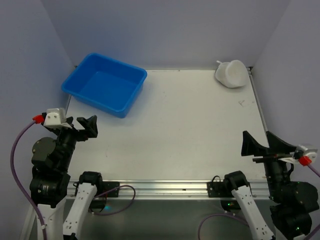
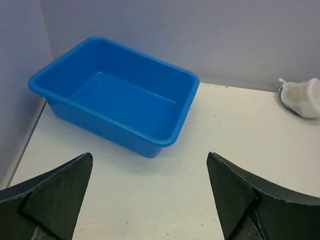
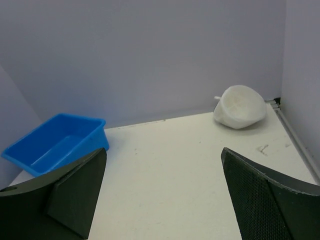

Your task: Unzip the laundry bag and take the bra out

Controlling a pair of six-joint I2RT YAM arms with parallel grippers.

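- At the far left of the white worktop (image 1: 190, 130) sits a blue rectangular tub (image 1: 95, 102) (image 2: 110, 127) (image 3: 92, 137), set at a slant to the worktop's edges. Its smooth blue floor and inner walls are in full view from above.
- Well to the right of the tub, in the far right corner against the walls, lies the laundry bag (image 1: 231, 73) (image 2: 302, 97) (image 3: 240, 106). It is a round white mesh pod resting tilted on the worktop.
- On the bag's tub-facing side a thin dark rim shows in the left wrist view, and a small white tab sticks out there.
- What lies inside the bag cannot be made out through the mesh, nor whether its zip is done up.
- On the near side of the tub, close to its near left corner, the left hand (image 1: 81, 125) (image 2: 149, 157) hangs with its fingers spread wide, holding nothing.
- Far across the worktop from the tub, at the near right edge, the right hand (image 1: 257, 137) (image 3: 164, 150) is likewise spread wide and holds nothing.
- Both hands are well apart from the bag.
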